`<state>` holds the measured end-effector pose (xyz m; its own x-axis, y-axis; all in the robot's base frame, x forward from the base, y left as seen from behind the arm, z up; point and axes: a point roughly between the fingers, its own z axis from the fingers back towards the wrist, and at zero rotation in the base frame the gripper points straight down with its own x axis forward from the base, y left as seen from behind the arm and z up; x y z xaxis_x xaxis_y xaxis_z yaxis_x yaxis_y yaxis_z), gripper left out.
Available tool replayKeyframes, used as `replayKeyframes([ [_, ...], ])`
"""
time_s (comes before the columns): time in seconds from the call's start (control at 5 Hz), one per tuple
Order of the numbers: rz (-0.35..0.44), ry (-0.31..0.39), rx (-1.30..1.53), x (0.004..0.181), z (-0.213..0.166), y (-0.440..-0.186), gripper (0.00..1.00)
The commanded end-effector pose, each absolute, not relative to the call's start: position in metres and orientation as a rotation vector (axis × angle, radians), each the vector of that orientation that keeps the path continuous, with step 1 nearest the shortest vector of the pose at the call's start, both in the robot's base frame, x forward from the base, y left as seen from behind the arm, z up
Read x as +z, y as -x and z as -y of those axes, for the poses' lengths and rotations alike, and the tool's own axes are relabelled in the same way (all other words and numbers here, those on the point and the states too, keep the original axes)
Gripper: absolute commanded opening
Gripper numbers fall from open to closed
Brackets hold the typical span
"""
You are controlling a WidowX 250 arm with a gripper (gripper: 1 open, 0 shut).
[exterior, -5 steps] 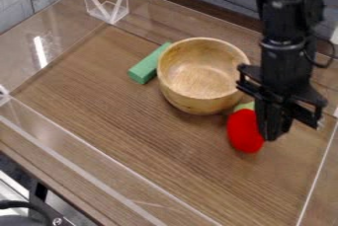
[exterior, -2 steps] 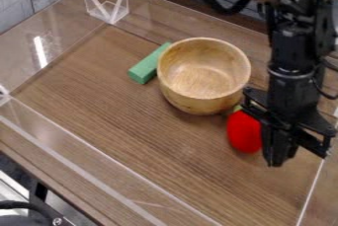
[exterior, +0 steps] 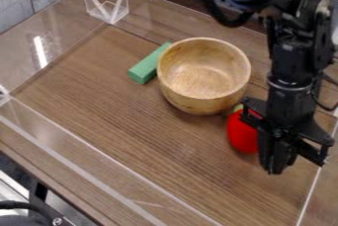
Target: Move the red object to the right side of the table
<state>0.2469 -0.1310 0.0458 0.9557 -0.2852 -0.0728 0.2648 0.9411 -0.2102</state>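
The red object [exterior: 240, 131], a small strawberry shape, rests on the wood-grain table [exterior: 132, 141] near its right side, just in front of the wooden bowl. My gripper [exterior: 283, 159] points almost straight down right beside it. Its black fingers reach the tabletop at the strawberry's right flank. The dark fingers blur together, so the gap between them does not show, and I cannot tell whether they still pinch the strawberry.
A wooden bowl [exterior: 204, 74] stands mid-table, close behind the strawberry. A flat green block [exterior: 149, 63] lies against the bowl's left. Low clear acrylic walls [exterior: 311, 192] edge the table, with the right wall close to my gripper. A clear folded stand [exterior: 106, 5] sits at the back left.
The gripper has sunk toward the tabletop and drifted slightly right. The strawberry has stayed in about the same spot beside the bowl.
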Motion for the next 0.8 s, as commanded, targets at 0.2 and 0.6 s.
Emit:
replayKeyframes([
  [0.2, -0.105, 0.149, -0.302, 0.0703, 0.1334, -0.2499, 0.0],
  [0.6, -0.098, 0.134, -0.278, 0.0686, 0.1414, -0.2482, 1.0],
])
